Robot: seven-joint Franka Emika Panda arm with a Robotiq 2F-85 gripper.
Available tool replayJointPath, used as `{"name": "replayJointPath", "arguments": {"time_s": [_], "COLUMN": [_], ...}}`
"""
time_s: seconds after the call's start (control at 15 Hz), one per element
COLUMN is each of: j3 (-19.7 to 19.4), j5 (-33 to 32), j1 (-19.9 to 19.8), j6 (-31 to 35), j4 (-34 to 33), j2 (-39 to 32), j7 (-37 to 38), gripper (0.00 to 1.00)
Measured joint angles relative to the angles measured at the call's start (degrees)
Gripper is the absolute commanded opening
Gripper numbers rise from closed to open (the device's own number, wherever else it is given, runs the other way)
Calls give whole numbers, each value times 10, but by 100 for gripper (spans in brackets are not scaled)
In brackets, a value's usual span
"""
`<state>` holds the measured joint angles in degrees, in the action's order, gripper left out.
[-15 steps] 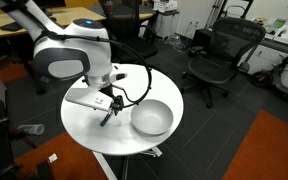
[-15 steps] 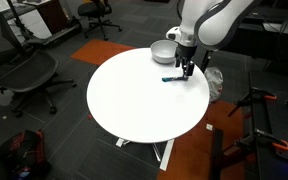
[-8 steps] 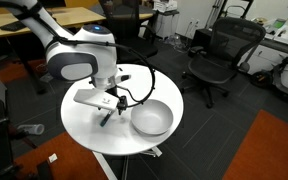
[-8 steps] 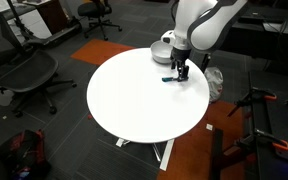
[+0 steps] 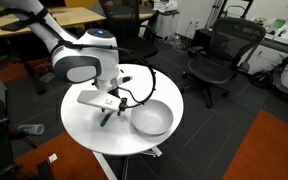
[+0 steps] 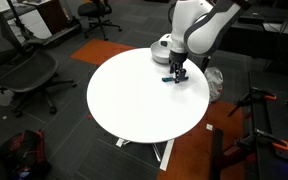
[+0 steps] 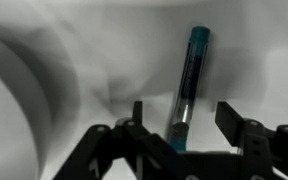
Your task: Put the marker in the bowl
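Where the wrist view looks down past the gripper point(image 7: 184, 128), we see its two fingers point(image 7: 138, 116) standing apart, with the marker point(image 7: 188, 80) lying on the pale table point(image 7: 269, 60) between them and touching neither. The marker runs from right of centre near the top down to the bottom middle of that frame. It is dark along most of its length and teal at the upper end. A blurred grey curve fills the left of that frame; we cannot tell what it is.

In an exterior view the arm point(image 5: 79, 65) stretches from the upper left and the gripper point(image 5: 108, 108) hangs low over the round white table point(image 5: 89, 135), left of centre. The bowl point(image 5: 152, 119) sits on the table just to the right, near the gripper but apart from it. The marker is in sight just below the gripper there.

In an exterior view the gripper point(image 6: 178, 72) is at the upper right of the table point(image 6: 124, 100). The marker point(image 6: 169, 79) shows as a small teal stroke on the table at the gripper's tip, outside the bowl point(image 6: 161, 46), which peeks out behind the arm at the table's upper edge. An office chair point(image 6: 29, 70) stands on the dark floor at the left
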<state>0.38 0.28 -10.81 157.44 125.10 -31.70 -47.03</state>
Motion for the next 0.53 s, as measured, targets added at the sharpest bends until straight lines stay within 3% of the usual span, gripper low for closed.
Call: {"name": "replayJointPath", "arguments": {"time_s": [0.33,0.47,0.53], "j3": [4,4,5], "j5": [0,0,0], "j1": [-1,-1,-1], "j6": [0,0,0], "j4": [-2,-3,-3], "j2": [-4,-5,-5], "j7": [0,0,1], "gripper": [5,1,5]}}
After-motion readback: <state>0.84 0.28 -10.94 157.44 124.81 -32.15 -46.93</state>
